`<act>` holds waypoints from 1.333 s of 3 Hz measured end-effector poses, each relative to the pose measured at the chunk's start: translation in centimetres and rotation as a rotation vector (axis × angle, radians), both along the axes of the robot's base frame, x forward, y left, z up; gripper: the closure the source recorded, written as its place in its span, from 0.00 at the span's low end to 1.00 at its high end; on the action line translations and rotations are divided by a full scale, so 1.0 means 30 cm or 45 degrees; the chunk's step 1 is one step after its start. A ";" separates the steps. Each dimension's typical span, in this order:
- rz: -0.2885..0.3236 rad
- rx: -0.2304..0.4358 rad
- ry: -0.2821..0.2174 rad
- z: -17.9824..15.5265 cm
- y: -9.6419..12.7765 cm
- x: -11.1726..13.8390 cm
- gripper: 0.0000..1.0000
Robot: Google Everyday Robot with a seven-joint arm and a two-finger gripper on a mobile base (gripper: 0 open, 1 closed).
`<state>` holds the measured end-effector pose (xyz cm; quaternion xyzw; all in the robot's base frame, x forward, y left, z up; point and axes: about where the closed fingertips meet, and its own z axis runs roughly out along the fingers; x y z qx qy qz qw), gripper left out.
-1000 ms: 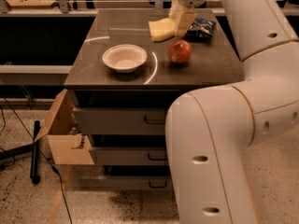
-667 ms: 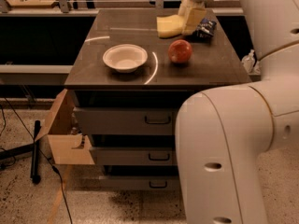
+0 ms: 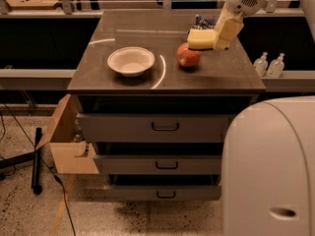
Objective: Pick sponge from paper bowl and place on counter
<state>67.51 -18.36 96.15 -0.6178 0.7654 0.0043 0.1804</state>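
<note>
The pale yellow sponge (image 3: pixel 200 39) is held in the air by my gripper (image 3: pixel 216 39), above the red apple (image 3: pixel 188 56) on the right side of the counter (image 3: pixel 147 43). The gripper hangs from the arm at the top right and is shut on the sponge's right end. The white paper bowl (image 3: pixel 131 61) stands empty on the counter's left half, well to the left of the gripper.
A dark blue packet (image 3: pixel 203 21) lies at the counter's back right, behind the sponge. The cabinet has three drawers with black handles (image 3: pixel 165 127). A cardboard box (image 3: pixel 66 144) sits at the lower left. Two small bottles (image 3: pixel 268 65) stand to the right. My white body (image 3: pixel 270 166) fills the lower right.
The gripper has kept hold of the sponge and shifted it a little to the right, over the apple. The bowl and apple have not moved.
</note>
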 end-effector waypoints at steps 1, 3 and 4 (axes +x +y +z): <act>-0.143 0.037 0.079 -0.025 -0.072 -0.122 1.00; -0.318 0.088 0.169 -0.265 -0.113 -0.218 1.00; -0.348 0.087 0.126 -0.345 -0.127 -0.168 1.00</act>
